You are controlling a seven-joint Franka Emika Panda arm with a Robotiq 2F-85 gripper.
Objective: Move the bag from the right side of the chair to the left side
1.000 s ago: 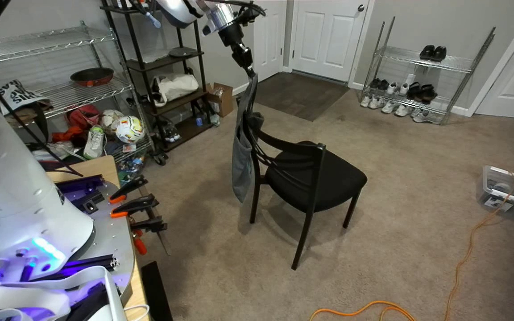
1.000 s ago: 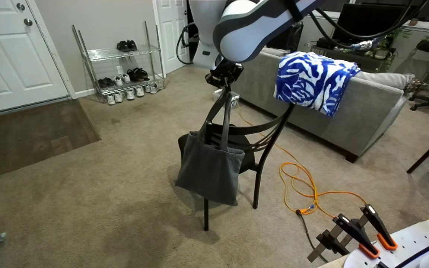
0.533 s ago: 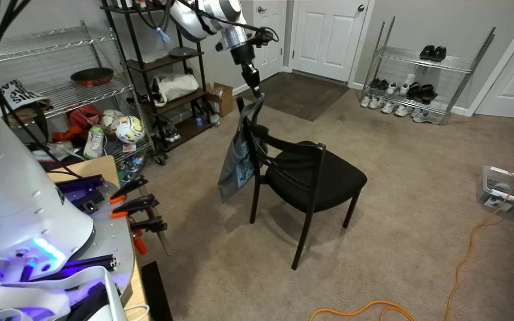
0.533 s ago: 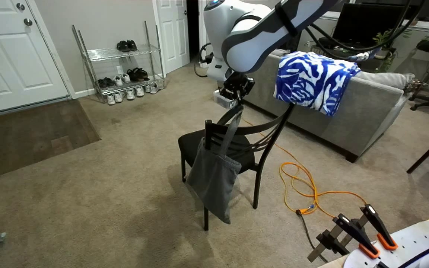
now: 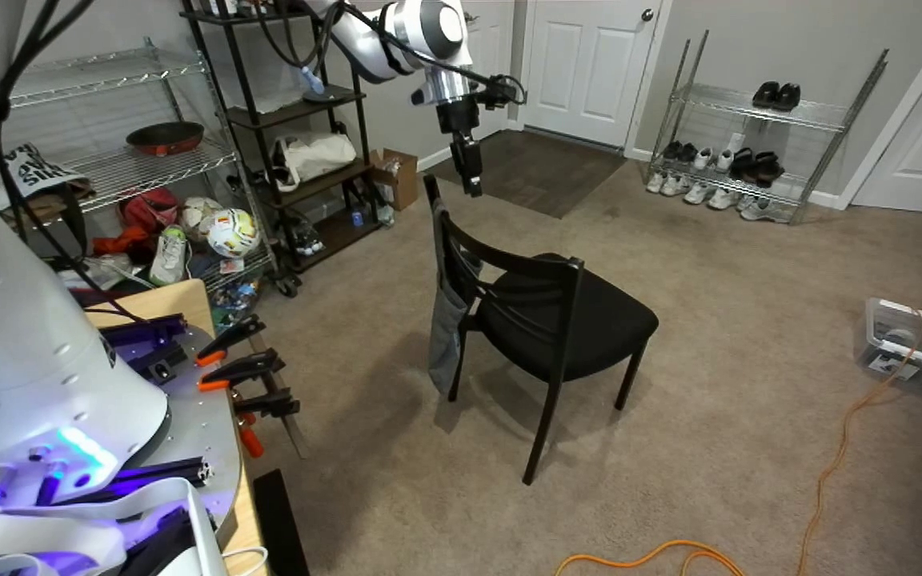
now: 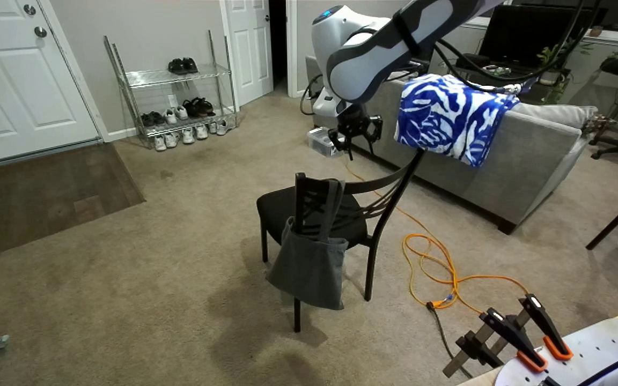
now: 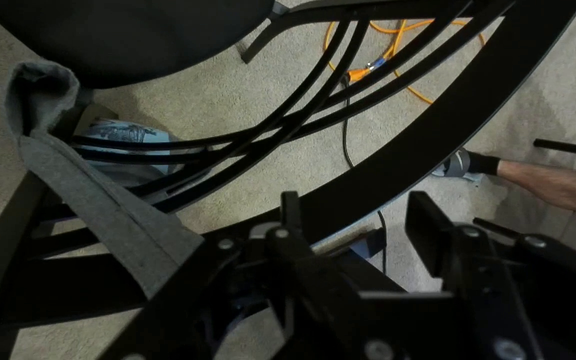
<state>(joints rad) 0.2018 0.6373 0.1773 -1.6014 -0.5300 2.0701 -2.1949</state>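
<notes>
Grey fabric bag (image 6: 309,273) hangs by a strap (image 6: 330,212) from the left end of the backrest (image 7: 448,120) on the chair (image 5: 573,320), with the gripper (image 7: 355,220) above and right of the strap, fingers (image 7: 425,235) wide apart.

Clear air above the chair seat (image 5: 601,316), but backrest (image 7: 398,165) below the 2 fingers (image 7: 425,235) and bag strap (image 7: 113,210) near them.

Wht swoosh (image 7: 463,160) on shoe (image 7: 453,166) in wrist view; blk lettering on wht cloth (image 5: 41,174), ext. view, unreadable.
</notes>
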